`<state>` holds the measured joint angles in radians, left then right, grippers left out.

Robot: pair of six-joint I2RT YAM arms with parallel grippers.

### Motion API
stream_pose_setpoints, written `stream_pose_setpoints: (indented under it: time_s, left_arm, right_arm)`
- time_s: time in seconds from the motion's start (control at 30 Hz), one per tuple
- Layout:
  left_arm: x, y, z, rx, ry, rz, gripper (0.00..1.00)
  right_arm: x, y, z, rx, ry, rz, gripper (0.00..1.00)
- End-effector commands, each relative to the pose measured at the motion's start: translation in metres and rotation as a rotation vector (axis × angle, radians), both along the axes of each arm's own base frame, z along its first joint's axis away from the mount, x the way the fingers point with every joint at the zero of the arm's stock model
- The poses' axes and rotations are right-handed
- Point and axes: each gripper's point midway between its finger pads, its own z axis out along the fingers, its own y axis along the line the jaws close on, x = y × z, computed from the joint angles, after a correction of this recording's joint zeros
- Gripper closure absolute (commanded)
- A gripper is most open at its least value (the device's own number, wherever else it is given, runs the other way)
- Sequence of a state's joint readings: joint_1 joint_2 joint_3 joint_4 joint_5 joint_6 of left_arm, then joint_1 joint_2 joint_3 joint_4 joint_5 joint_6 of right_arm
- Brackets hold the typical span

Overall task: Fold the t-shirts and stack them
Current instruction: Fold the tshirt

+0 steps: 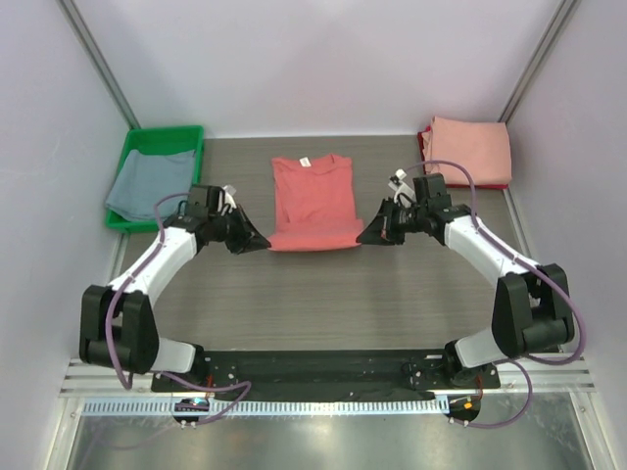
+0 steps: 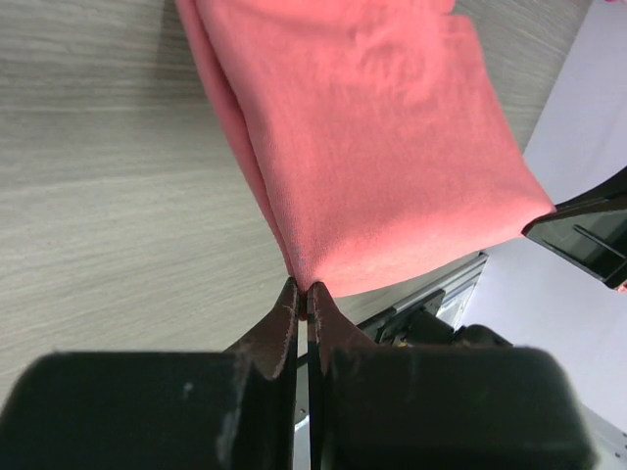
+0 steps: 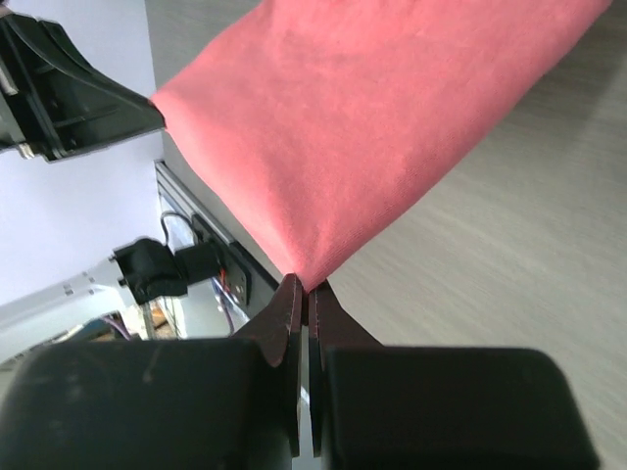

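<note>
The coral-red t-shirt (image 1: 312, 201) lies in the middle of the table, sleeves folded in, its white neck label at the far end. My left gripper (image 1: 263, 242) is shut on its near left corner (image 2: 306, 276). My right gripper (image 1: 364, 238) is shut on its near right corner (image 3: 306, 274). Both corners are lifted a little, with the hem stretched between them. The pale pink t-shirt (image 1: 471, 149) lies folded at the far right. The grey-blue t-shirt (image 1: 149, 183) lies in the green tray (image 1: 186, 134) at the far left.
The green tray stands against the left wall. The folded pink shirt rests on a red cloth edge (image 1: 425, 145) at the far right corner. White walls close in the table on three sides. The arm bases (image 1: 323, 367) stand at the near edge.
</note>
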<state>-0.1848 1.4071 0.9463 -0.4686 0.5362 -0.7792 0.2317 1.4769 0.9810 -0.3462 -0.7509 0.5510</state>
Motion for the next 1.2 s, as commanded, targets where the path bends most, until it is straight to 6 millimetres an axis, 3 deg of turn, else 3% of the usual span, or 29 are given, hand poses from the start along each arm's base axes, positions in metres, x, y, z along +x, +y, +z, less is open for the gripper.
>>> stream_pose_setpoints:
  time_s: [0.0,0.13,0.23,0.37,0.43,0.5,0.57,0.6,0.77,0.8,0.83,0.87,0.9,0.93,0.97,1.0,1.03,1.07,1.1,1.13,1.17]
  left_arm:
    - [-0.014,0.003,0.011,0.007,-0.05,-0.027,1.0]
    - [-0.017,0.011,0.022,0.012,-0.104,-0.02,1.0]
    - [-0.012,0.017,0.024,-0.001,-0.116,0.003,1.0]
    - [0.005,0.019,0.025,-0.009,-0.148,0.015,1.0]
    - [0.022,0.017,0.028,-0.016,-0.178,0.015,1.0]
    - [0.044,0.014,0.032,-0.021,-0.204,0.0,1.0]
    - [0.059,0.012,0.033,-0.011,-0.216,-0.033,1.0]
    - [0.078,0.009,0.035,-0.009,-0.222,-0.045,1.0]
    - [0.136,0.001,0.036,-0.021,-0.239,-0.078,1.0]
    - [0.154,0.0,0.052,-0.024,-0.286,-0.079,1.0]
    - [0.167,-0.001,0.032,-0.021,-0.246,-0.081,1.0]
    - [0.185,-0.002,0.045,-0.02,-0.286,-0.078,1.0]
    - [0.195,-0.002,0.044,-0.015,-0.293,-0.075,1.0]
    - [0.206,-0.001,0.022,-0.008,-0.259,-0.07,1.0]
    - [0.217,0.0,0.019,0.0,-0.272,-0.065,1.0]
    - [0.233,-0.001,0.027,0.005,-0.312,-0.064,1.0]
    - [0.242,0.0,0.022,0.013,-0.315,-0.056,1.0]
    - [0.261,-0.001,0.011,0.016,-0.33,-0.052,0.9]
    - [0.271,-0.001,0.006,0.027,-0.35,-0.051,0.77]
    - [0.282,0.0,0.002,0.044,-0.38,-0.053,0.7]
    - [0.299,0.002,-0.004,0.066,-0.42,-0.047,0.7]
  right_arm:
    - [-0.025,-0.007,0.008,-0.03,-0.027,0.042,0.99]
    - [-0.037,-0.012,0.013,-0.044,-0.064,0.056,0.99]
    - [-0.034,-0.013,0.015,-0.052,-0.098,0.053,0.99]
    - [-0.013,-0.01,0.019,-0.049,-0.152,0.044,0.99]
    - [0.003,-0.009,0.025,-0.046,-0.183,0.031,0.99]
    - [0.022,-0.007,0.022,-0.042,-0.196,0.018,0.99]
    - [0.046,-0.007,0.033,-0.034,-0.247,0.003,0.99]
    - [0.063,-0.006,0.032,-0.036,-0.251,-0.004,0.99]
    - [0.125,-0.011,0.034,-0.049,-0.313,-0.028,0.99]
    - [0.145,-0.01,0.034,-0.052,-0.328,-0.034,0.99]
    - [0.157,-0.011,0.031,-0.057,-0.332,-0.042,0.99]
    - [0.169,-0.011,0.03,-0.058,-0.345,-0.043,0.99]
    - [0.187,-0.009,0.046,-0.052,-0.395,-0.045,0.99]
    - [0.202,-0.008,0.021,-0.064,-0.361,-0.048,0.99]
    - [0.212,-0.006,0.018,-0.062,-0.362,-0.05,0.99]
    - [0.232,-0.004,0.03,-0.054,-0.405,-0.058,0.99]
    - [0.244,-0.002,0.003,-0.063,-0.366,-0.06,0.98]
    - [0.257,-0.004,-0.008,-0.081,-0.365,-0.081,0.95]
    - [0.274,-0.002,0.003,-0.085,-0.414,-0.091,0.86]
    - [0.285,-0.003,-0.002,-0.099,-0.434,-0.097,0.61]
    - [0.294,-0.003,-0.026,-0.113,-0.42,-0.092,0.47]
